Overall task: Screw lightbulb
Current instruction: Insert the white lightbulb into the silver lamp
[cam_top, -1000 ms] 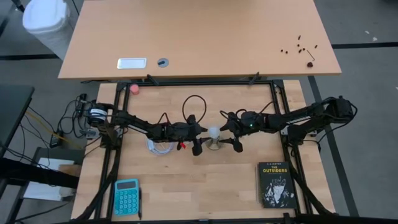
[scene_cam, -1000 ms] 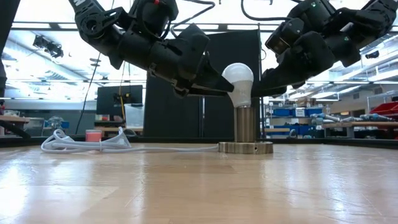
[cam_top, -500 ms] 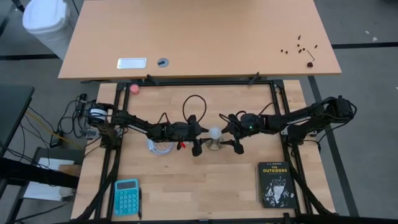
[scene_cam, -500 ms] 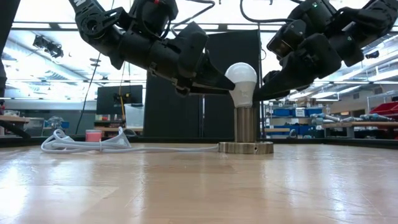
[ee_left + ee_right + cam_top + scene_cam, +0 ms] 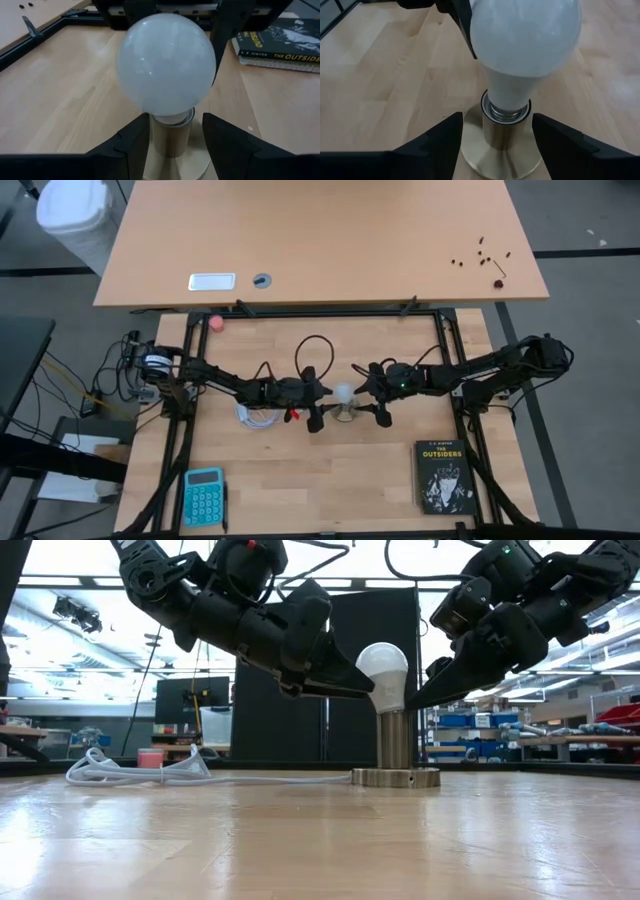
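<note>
Lightbulb (image 5: 344, 393) stands upright in socket (image 5: 395, 776) mid-table, axis vertical. Left gripper (image 5: 316, 394) at its 9 o'clock, jaws around bulb neck. Right gripper (image 5: 373, 393) at 3 o'clock, jaws apart astride bulb neck, not gripping; nearer for twisting.

A second, larger wooden table (image 5: 320, 240) was set beyond the work table (image 5: 300, 480). A white bin (image 5: 75, 220) stood on grey floor. Ceiling lights, shelving (image 5: 480, 735) and a monitor (image 5: 190, 700) were seen behind.
</note>
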Motion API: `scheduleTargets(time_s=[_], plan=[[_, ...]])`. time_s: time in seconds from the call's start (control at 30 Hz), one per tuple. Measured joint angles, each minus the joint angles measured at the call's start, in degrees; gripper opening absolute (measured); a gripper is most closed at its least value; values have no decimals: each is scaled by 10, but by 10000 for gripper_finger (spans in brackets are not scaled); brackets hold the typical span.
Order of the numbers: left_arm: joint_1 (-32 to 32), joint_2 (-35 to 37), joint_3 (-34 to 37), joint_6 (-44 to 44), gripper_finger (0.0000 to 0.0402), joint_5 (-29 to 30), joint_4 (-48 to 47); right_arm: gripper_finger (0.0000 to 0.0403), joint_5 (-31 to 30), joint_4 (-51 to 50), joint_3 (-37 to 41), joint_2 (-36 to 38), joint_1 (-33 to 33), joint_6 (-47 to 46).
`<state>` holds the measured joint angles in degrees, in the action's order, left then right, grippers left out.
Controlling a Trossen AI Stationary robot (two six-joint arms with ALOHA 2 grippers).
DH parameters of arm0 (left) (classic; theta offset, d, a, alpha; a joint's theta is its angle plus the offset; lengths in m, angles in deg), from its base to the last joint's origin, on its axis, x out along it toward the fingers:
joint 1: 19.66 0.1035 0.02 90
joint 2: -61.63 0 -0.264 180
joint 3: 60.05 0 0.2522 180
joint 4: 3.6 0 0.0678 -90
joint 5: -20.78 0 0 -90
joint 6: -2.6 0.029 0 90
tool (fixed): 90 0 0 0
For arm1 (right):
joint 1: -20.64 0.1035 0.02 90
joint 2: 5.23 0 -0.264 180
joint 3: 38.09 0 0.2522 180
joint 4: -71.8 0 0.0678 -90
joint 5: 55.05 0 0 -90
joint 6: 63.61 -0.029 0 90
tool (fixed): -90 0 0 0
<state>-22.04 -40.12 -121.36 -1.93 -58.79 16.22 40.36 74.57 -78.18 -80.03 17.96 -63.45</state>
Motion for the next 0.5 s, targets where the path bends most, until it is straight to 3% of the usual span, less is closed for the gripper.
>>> scheduleTargets(time_s=[0.5], plan=[[0,0,0,-2,188,0,25,248,0,2,0,2,0,-8]])
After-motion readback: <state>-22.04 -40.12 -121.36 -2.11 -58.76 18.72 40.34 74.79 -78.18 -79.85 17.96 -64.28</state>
